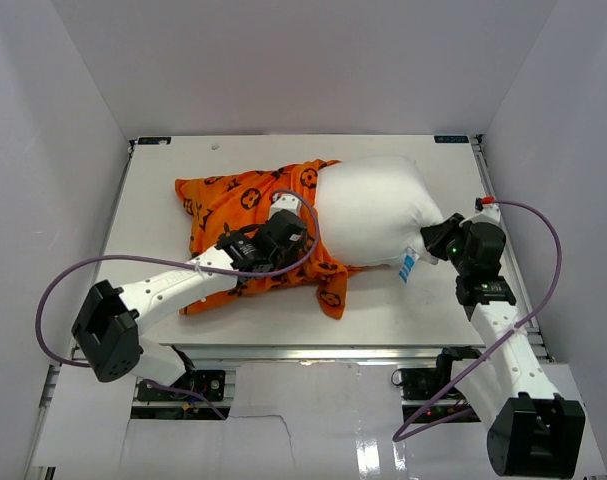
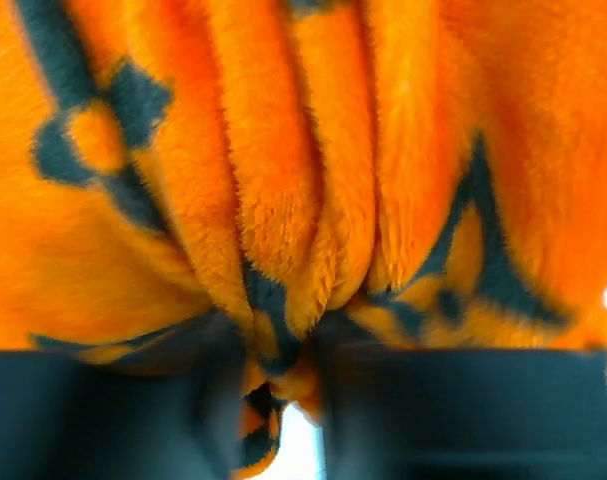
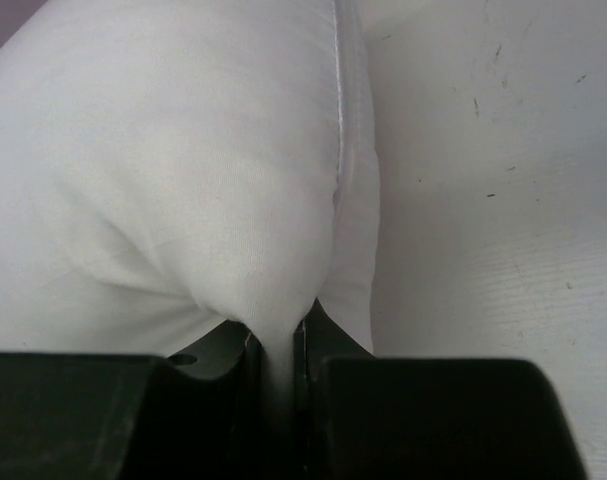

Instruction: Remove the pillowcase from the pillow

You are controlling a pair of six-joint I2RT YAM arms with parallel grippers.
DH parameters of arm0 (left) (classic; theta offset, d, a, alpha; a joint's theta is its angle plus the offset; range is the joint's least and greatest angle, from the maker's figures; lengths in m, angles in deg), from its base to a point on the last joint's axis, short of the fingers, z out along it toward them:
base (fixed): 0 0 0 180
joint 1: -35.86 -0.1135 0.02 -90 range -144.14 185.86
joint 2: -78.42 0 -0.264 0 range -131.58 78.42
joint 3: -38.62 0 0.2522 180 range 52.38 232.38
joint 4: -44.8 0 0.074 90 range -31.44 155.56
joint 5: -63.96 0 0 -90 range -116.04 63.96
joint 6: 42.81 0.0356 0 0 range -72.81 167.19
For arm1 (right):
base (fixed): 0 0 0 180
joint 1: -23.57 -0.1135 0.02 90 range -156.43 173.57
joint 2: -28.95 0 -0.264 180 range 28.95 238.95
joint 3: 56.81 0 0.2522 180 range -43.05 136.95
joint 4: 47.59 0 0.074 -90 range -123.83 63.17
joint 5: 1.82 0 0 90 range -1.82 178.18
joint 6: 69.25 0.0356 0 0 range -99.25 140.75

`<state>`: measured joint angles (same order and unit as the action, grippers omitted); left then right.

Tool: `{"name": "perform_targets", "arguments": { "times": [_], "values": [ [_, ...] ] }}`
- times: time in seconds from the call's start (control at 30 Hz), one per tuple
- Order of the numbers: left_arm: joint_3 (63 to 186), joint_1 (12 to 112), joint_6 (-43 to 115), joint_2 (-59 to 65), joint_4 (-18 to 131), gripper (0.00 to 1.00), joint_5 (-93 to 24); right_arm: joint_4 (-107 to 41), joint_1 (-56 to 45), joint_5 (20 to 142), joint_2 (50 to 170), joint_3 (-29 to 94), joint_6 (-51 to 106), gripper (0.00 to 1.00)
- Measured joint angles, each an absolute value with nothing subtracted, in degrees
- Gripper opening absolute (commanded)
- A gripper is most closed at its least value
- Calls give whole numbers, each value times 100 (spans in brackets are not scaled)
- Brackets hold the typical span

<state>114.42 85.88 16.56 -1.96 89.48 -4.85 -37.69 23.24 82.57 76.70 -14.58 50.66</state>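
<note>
The orange pillowcase (image 1: 233, 200) with black motifs lies crumpled at the left and still wraps the left end of the plump white pillow (image 1: 373, 215). My left gripper (image 1: 305, 215) sits at the cover's edge against the pillow. In the left wrist view, gathered folds of the pillowcase (image 2: 283, 180) converge between its blurred fingers, so my left gripper (image 2: 283, 400) is closing on them. My right gripper (image 1: 435, 240) is shut on the pillow's right corner. The right wrist view shows the white pillow (image 3: 163, 180) pinched between the jaws of my right gripper (image 3: 278, 350). A white-and-blue tag (image 1: 407, 266) hangs beside it.
The white table (image 1: 403, 310) is enclosed by white walls at the back and both sides. The left arm lies across the near part of the pillowcase. Purple cables loop beside both arm bases.
</note>
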Motion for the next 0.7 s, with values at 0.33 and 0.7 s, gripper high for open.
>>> {"name": "perform_targets", "arguments": {
  "times": [0.33,0.7],
  "values": [
    [11925,8684,1142,-577,9645,0,505,-3430,2739,7577,8507,-431,5081,8],
    [12939,7637,795,-266,10755,0,962,-3083,4542,5425,9012,37,5350,8]
  ]
}}
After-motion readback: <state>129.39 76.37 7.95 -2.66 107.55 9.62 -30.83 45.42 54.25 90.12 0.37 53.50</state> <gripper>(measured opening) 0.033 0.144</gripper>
